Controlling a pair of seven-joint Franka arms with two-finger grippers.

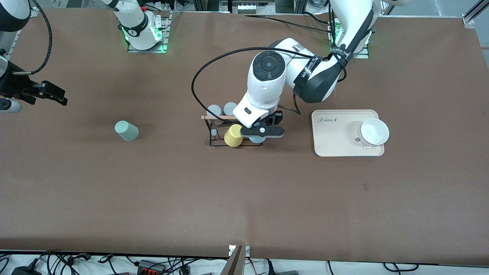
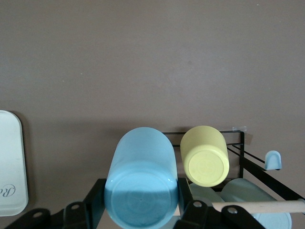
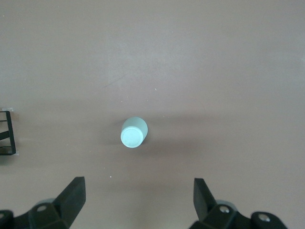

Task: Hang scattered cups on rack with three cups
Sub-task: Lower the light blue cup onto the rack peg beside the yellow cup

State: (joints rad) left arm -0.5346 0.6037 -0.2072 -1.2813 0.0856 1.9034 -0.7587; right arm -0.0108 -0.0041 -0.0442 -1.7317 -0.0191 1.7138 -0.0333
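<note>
Light blue cup [image 2: 141, 183], yellow cup [image 2: 205, 156], black rack [image 2: 250, 164]

"Robbit" on beige tray [image 1: 336, 141]

table [image 1: 244, 198]: brown mat surface | mint green cup [image 1: 127, 131]: upside down on table, toward right arm's end | black wire rack [image 1: 219, 131]: mid-table, wooden rod across top | beige tray [image 1: 336, 137]: on table beside rack, toward left arm's end, carries a white bowl [image 1: 373, 132]
</note>
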